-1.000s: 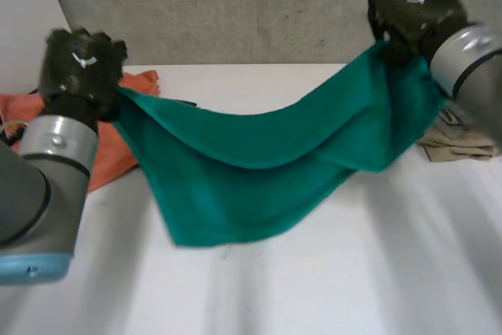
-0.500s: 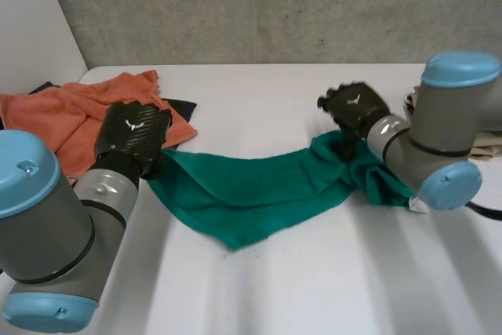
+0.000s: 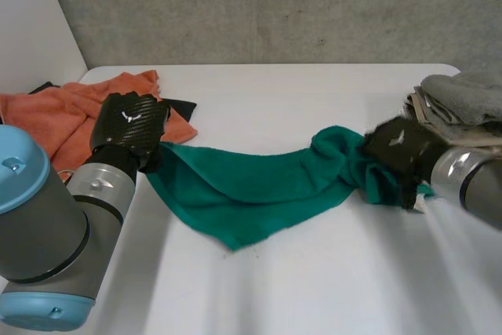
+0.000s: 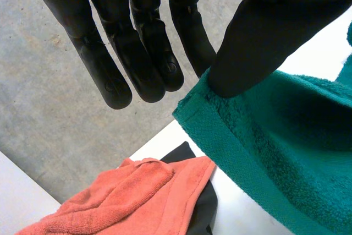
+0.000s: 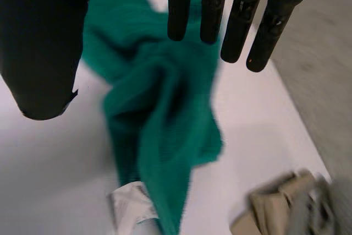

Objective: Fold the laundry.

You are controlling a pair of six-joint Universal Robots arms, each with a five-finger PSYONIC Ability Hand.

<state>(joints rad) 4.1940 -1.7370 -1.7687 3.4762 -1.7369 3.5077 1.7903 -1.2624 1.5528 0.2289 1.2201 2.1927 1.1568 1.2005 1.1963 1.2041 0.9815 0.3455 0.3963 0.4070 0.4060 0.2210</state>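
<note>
A green towel (image 3: 251,186) lies stretched and rumpled across the white table (image 3: 314,288). My left hand (image 3: 128,125) is at its left corner. In the left wrist view the thumb (image 4: 258,42) pinches that corner of the towel (image 4: 286,141) against the straight fingers (image 4: 137,53). The towel's right end is bunched in a heap with a white label (image 3: 420,205). My right hand (image 3: 396,147) sits just over that heap. In its own wrist view the fingers (image 5: 220,4) are straight and spread, the thumb stands apart, and the towel (image 5: 159,97) lies loose beneath the palm.
An orange towel (image 3: 55,115) lies crumpled at the table's left end over a dark cloth (image 3: 182,105). A stack of beige and grey clothes (image 3: 459,103) sits at the right edge, close behind my right hand. A grey wall runs along the back.
Both hands came down from mid-air and the towel now rests on the table. The right hand let go of its end and drew back to the right.
</note>
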